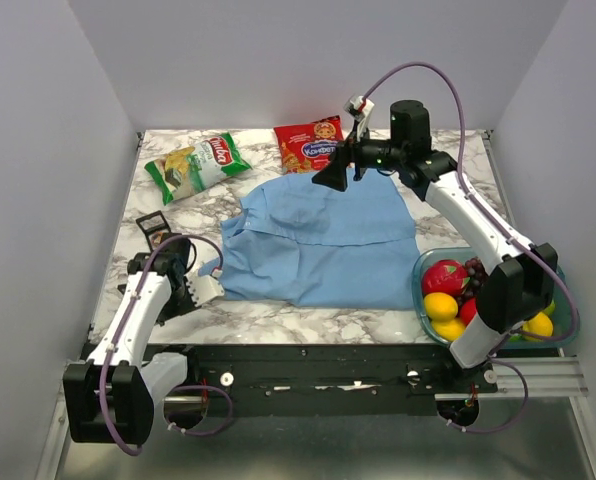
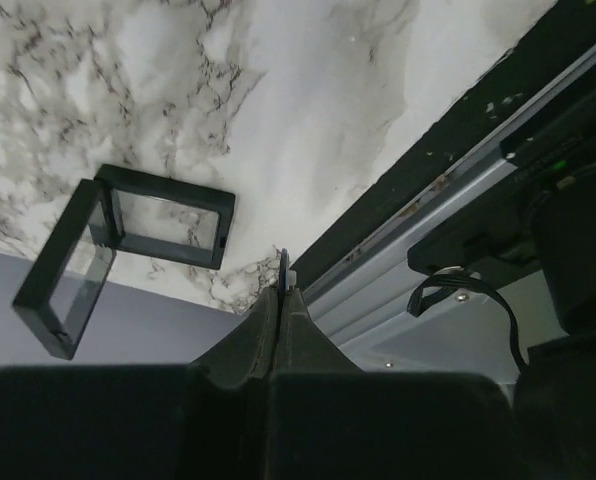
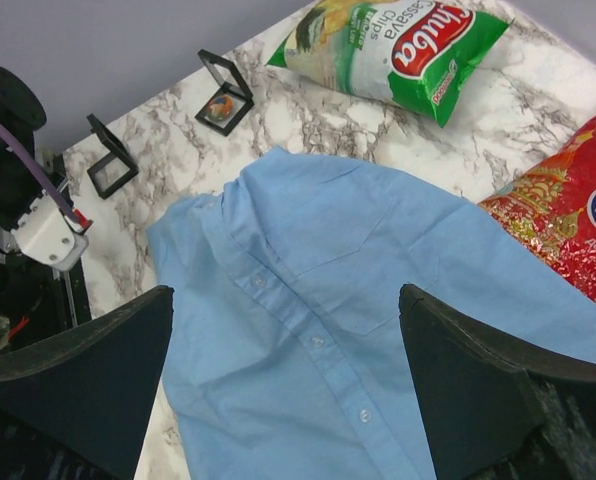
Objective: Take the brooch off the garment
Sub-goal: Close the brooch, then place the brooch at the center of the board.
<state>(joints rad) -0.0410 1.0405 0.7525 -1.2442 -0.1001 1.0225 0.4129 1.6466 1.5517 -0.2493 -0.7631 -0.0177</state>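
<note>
Right gripper (image 3: 283, 390) spread wide, holding nothing, above blue shirt (image 1: 318, 245) at frame centre. Left gripper (image 2: 284, 280) pinched shut, lower left, beside shirt edge. Brooch: cannot tell where.

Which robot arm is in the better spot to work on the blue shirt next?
Right. The right end effector hangs open over the blue shirt. The left end effector is shut and sits off the shirt's edge. I can't see the brooch on the shirt.
</note>
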